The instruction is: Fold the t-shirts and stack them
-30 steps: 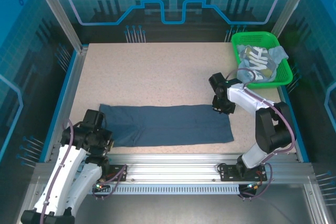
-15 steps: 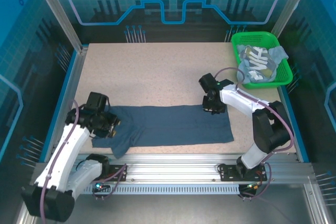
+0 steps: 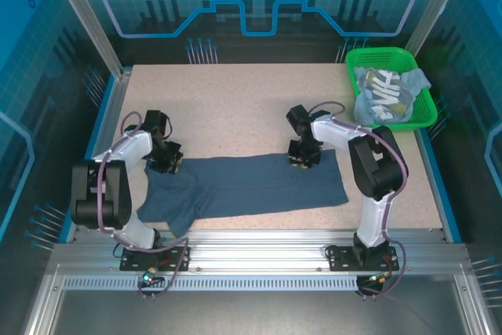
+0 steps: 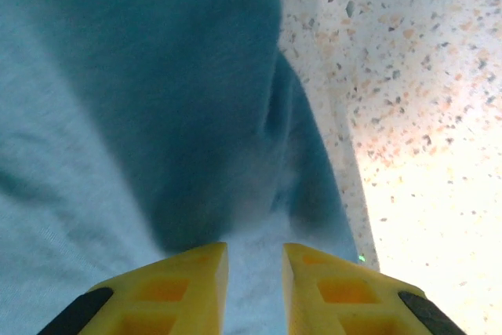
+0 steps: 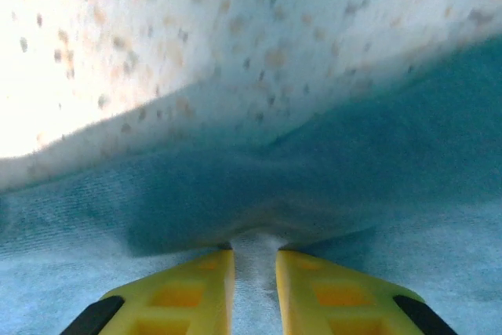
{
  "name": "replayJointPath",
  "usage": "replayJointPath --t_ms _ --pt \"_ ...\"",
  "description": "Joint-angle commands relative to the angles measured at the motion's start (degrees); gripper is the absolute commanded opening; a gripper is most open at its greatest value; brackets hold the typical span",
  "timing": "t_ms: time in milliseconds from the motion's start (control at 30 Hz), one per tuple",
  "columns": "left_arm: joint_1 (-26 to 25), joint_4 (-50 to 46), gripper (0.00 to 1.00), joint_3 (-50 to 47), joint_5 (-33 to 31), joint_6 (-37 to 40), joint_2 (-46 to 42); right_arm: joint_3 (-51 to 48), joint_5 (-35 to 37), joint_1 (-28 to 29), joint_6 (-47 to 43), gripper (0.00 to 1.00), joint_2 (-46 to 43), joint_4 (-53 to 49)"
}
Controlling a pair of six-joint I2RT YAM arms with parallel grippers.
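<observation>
- Slate-blue t-shirt (image 3: 251, 186): spread flat along the desk's (image 3: 235, 107) near edge.
- Left gripper (image 3: 166, 164): I see its fingers part open over the shirt's far left corner.
- Right gripper (image 3: 302, 157): part open at the far edge.

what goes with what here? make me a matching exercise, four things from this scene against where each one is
Things:
1. dark blue t-shirt
2. lettered t-shirt
3. green basket
4. right gripper

Places:
a. at the far right corner of the table
b. on the far edge of the dark shirt, toward its right end
c. spread across the near part of the table
d. bunched up inside the basket

Pairs: 1-c, 2-d, 3-a, 4-b
</observation>
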Motion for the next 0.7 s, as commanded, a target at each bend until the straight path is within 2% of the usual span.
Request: replayJointPath --t_ms 0,133,267,400,500,667 --pt "0.44 3.04 0.27 2.96 3.17 3.02 5.37 4.01 -0.24 -3.61 0.97 0.22 5.81 -5.24" --pt "0.12 5.36 0.27 10.87 5.85 5.38 13.83 11.0 -0.38 -7.19 -0.46 0.23 10.17 -8.66" --pt "-0.28 3.52 0.27 21.55 7.45 7.77 21.58 19.72 0.28 -9.08 -1.17 0.23 14.69 -12.3" --pt "-0.59 1.06 0.27 28.91 8.18 8.72 25.35 25.92 0.18 -10.69 -0.9 0.23 17.78 -14.93" --pt "-0.68 -0.81 0.31 30.95 6.85 8.64 23.57 28.25 0.58 -11.24 -1.43 0.23 17.86 -14.83" --pt "-0.26 -5.66 0.36 29.92 1.27 9.41 12.52 27.41 5.08 -8.68 -4.38 0.25 10.67 -12.66"
